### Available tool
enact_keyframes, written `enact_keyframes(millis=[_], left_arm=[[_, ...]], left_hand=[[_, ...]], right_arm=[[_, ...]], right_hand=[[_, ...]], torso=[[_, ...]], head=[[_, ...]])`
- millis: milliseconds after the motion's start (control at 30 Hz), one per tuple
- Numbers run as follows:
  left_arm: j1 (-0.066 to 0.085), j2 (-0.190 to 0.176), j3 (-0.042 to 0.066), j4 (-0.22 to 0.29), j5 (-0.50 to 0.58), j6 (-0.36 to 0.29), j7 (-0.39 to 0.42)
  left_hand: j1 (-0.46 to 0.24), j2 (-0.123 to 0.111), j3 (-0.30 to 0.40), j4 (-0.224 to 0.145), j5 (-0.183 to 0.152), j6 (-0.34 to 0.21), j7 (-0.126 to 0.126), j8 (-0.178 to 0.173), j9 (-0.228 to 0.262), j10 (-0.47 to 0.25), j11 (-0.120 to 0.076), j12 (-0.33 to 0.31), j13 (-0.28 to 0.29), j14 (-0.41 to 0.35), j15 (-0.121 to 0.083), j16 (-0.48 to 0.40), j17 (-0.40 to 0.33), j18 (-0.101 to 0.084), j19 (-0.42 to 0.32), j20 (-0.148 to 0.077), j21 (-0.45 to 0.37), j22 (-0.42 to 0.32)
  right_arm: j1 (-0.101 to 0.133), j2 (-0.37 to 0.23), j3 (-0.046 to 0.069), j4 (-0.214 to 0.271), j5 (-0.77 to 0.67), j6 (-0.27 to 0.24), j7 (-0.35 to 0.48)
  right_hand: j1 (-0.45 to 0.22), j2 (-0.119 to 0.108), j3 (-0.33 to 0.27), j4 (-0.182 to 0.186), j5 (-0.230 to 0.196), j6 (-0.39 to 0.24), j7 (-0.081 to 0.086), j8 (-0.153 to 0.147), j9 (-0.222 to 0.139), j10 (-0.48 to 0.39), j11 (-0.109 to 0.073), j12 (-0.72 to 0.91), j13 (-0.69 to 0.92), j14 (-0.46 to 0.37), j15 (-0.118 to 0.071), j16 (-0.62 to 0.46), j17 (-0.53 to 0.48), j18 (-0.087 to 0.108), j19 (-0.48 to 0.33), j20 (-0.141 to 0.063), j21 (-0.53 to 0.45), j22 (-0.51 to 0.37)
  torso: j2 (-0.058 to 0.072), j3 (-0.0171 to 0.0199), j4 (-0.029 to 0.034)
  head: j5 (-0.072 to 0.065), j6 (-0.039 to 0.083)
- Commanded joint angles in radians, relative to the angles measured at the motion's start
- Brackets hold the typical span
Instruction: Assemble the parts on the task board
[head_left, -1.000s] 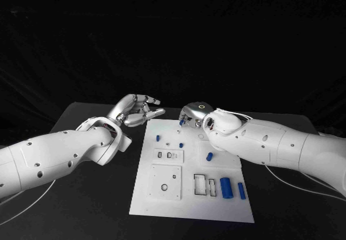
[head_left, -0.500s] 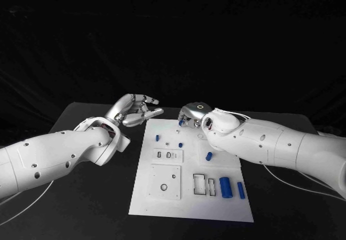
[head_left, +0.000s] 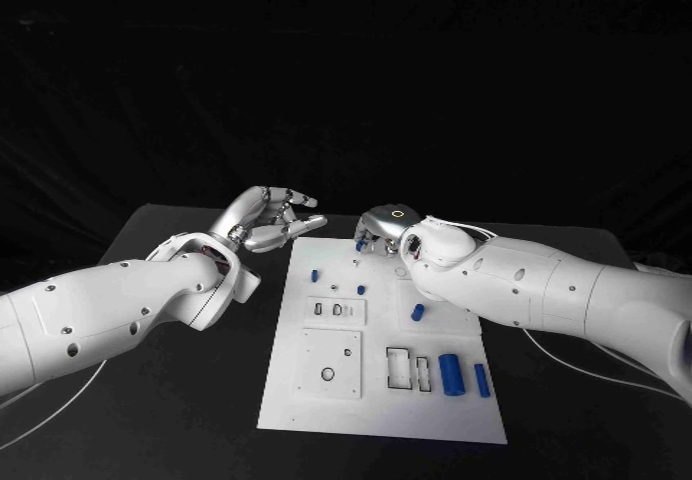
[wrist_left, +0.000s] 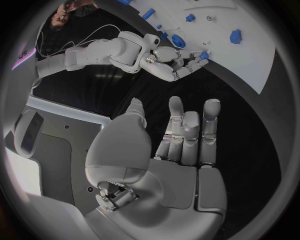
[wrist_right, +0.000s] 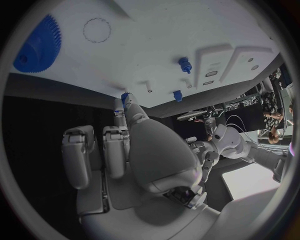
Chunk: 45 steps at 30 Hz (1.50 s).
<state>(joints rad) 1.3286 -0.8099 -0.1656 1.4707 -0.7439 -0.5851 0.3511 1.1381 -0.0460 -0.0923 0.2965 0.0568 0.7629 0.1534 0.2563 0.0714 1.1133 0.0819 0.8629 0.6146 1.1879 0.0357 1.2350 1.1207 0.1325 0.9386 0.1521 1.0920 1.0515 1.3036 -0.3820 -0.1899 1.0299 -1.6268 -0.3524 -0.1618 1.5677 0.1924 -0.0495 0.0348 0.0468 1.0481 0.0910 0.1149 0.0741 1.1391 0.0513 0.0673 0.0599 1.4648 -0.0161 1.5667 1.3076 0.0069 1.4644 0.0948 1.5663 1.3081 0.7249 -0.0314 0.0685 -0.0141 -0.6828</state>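
Pinching small blue part (head_left: 361, 243) at far edge of task board (head_left: 378, 400): right robot hand (head_left: 382, 232). Hovering beside board's far left corner, fingers spread, holding nothing: left robot hand (head_left: 271, 221). Lying on board: remaining blue parts (head_left: 451, 374).

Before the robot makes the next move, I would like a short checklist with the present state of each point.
1. Left robot hand holds nothing, fingers apart: ok.
2. Left robot hand is off the white board, over the black table: ok.
3. Right robot hand is at the far edge of the board: ok.
4. Right robot hand has a small blue part at its fingertips; firm grip: cannot tell.
5. Blue cylinders lie loose on the near board, not yet assembled: not ok.
6. Blue gear rests flat on the board: ok.
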Motion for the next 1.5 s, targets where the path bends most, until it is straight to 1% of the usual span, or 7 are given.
enact_keyframes(millis=[33, 433, 633, 800, 1200, 1367, 1500], left_arm=[[0.003, 0.000, 0.001, 0.004, -0.003, 0.002, 0.006], [0.005, 0.005, 0.001, 0.000, -0.003, 0.001, 0.004], [0.005, 0.008, 0.001, -0.005, -0.003, 0.001, 0.004], [0.005, 0.017, 0.001, -0.020, -0.003, 0.003, 0.006], [0.003, 0.069, -0.010, -0.083, -0.003, 0.012, 0.017], [0.002, 0.077, -0.020, -0.096, -0.003, 0.016, 0.019], [0.001, 0.080, -0.024, -0.103, -0.003, 0.018, 0.020]], left_hand=[[0.004, 0.008, 0.003, -0.004, -0.006, 0.010, 0.000, -0.005, -0.001, 0.002, -0.001, -0.006, -0.002, -0.007, -0.001, -0.004, 0.000, 0.006, -0.007, 0.000, -0.004, 0.000], [0.004, 0.008, 0.003, -0.004, -0.006, 0.010, 0.000, -0.005, -0.001, 0.002, -0.001, -0.006, -0.002, -0.007, -0.001, -0.004, 0.000, 0.006, -0.007, 0.000, -0.004, 0.000], [0.007, 0.011, 0.003, -0.005, -0.006, 0.010, 0.000, -0.007, -0.001, 0.002, -0.001, -0.007, -0.002, -0.006, -0.001, -0.003, 0.001, 0.006, -0.006, 0.000, -0.005, 0.001], [0.007, 0.011, 0.003, -0.005, -0.006, 0.010, 0.000, -0.007, -0.001, 0.002, -0.001, -0.007, -0.002, -0.006, -0.001, -0.003, 0.001, 0.006, -0.006, 0.000, -0.005, 0.001], [0.010, 0.014, 0.003, -0.005, -0.006, 0.010, 0.001, -0.010, -0.001, 0.003, -0.001, -0.008, -0.002, -0.006, -0.001, -0.003, 0.001, 0.007, -0.008, 0.000, -0.008, 0.000], [0.010, 0.015, 0.003, -0.005, -0.006, 0.010, 0.001, -0.011, -0.001, 0.003, -0.001, -0.008, -0.002, -0.006, -0.001, -0.003, 0.001, 0.007, -0.009, 0.000, -0.009, -0.001], [0.011, 0.016, 0.003, -0.005, -0.006, 0.010, 0.001, -0.011, -0.001, 0.003, -0.001, -0.008, -0.003, -0.007, -0.001, -0.004, 0.001, 0.007, -0.010, 0.000, -0.010, -0.002]], right_arm=[[0.000, 0.002, 0.000, -0.005, -0.012, 0.018, -0.004], [-0.001, 0.002, 0.000, 0.004, -0.005, 0.033, -0.016], [-0.001, -0.003, 0.000, 0.011, -0.003, 0.003, -0.040], [-0.001, -0.027, 0.000, 0.041, 0.045, -0.081, -0.053], [0.061, -0.260, -0.001, 0.300, 0.507, -0.155, 0.012], [0.075, -0.340, -0.002, 0.359, 0.642, -0.115, 0.062], [0.077, -0.376, -0.003, 0.372, 0.675, -0.072, 0.084]], right_hand=[[-0.003, 0.000, 0.003, 0.004, 0.003, 0.005, 0.000, 0.003, -0.001, -0.007, -0.001, -0.007, -0.001, 0.106, 0.001, 0.004, 0.263, -0.007, 0.106, 0.003, 0.004, 0.263], [-0.017, -0.027, -0.001, 0.019, 0.002, -0.045, -0.001, -0.037, -0.011, -0.067, 0.008, -0.010, -0.002, 0.106, 0.008, 0.004, 0.263, -0.007, 0.106, 0.003, 0.004, 0.263], [-0.074, -0.092, -0.043, 0.046, 0.000, -0.288, -0.001, -0.060, -0.015, -0.203, 0.048, -0.007, 0.001, 0.106, 0.046, 0.004, 0.263, -0.007, 0.106, 0.027, 0.004, 0.263], [-0.139, -0.131, -0.074, 0.076, 0.000, -0.475, 0.020, -0.066, -0.023, -0.256, 0.064, -0.006, 0.003, 0.106, 0.043, 0.004, 0.263, -0.007, 0.106, 0.039, 0.004, 0.263], [-0.186, -0.094, -0.064, 0.125, 0.001, -0.355, 0.075, -0.041, -0.004, -0.126, 0.069, 0.056, 0.026, 0.104, 0.062, 0.002, 0.256, -0.007, 0.106, 0.056, 0.004, 0.263], [-0.206, -0.091, -0.077, 0.145, 0.002, -0.343, 0.068, -0.046, -0.004, -0.059, 0.059, 0.122, 0.060, -0.006, 0.057, -0.090, -0.024, 0.036, -0.039, 0.056, -0.073, 0.120], [-0.208, -0.091, -0.090, 0.155, 0.005, -0.376, 0.032, -0.054, -0.008, -0.089, 0.054, 0.217, 0.132, -0.083, 0.050, -0.144, -0.139, 0.053, -0.125, 0.057, -0.132, 0.049]], torso=[[0.000, -0.0006, 0.0003], [-0.002, 0.0001, -0.0013], [-0.002, 0.0007, -0.0003], [-0.006, 0.0017, -0.0036], [-0.027, 0.0032, -0.0150], [-0.032, 0.0046, -0.0240], [-0.032, 0.0060, -0.0264]], head=[[0.002, -0.001], [0.002, -0.003], [-0.001, 0.001], [0.002, 0.006], [-0.012, 0.010], [-0.017, 0.003], [-0.017, 0.001]])
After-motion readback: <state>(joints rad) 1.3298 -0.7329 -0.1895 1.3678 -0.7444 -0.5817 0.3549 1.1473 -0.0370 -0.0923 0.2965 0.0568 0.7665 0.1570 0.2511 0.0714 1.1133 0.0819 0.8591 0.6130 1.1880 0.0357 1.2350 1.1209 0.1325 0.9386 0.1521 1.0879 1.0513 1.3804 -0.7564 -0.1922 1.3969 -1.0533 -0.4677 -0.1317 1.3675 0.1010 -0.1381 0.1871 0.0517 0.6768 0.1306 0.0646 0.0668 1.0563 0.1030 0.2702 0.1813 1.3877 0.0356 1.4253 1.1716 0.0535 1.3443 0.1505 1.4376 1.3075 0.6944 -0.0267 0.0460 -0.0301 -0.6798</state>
